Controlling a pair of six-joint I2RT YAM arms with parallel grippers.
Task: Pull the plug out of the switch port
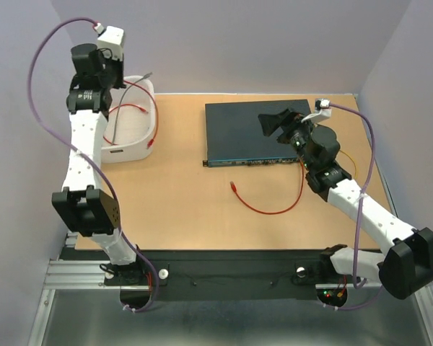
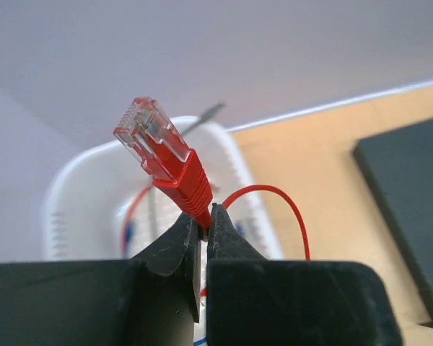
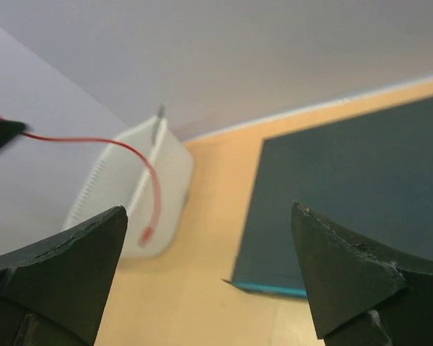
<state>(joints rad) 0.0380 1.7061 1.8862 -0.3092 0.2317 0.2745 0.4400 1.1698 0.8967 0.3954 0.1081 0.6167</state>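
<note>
At ten o'clock the left pincer (image 2: 206, 220) pinches a red cord (image 2: 187, 184), plug free, over the basket (image 1: 126, 153), the right pincer (image 3: 208, 209) gapes above the switch (image 1: 245, 133) at one o'clock (another cord (image 1: 270, 211) looks plugged in), so next: drop it in.

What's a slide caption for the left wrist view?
Left gripper shut on red cable below its clear plug, white basket behind.

- The right gripper (image 3: 208, 207) has its two dark fingers (image 3: 65, 259) spread wide at the bottom corners.
- Beyond them lies the switch (image 3: 361, 194), its flat top dark and its thin teal face (image 3: 274, 289) towards the camera.
- A blurred white basket (image 3: 115, 180) stands on the tan table (image 3: 195, 288), left of the switch.
- A red cable (image 3: 123, 148) arcs from a dark tip (image 3: 0, 133) at the left edge, and its plug (image 3: 145, 236) hangs before the basket.
</note>
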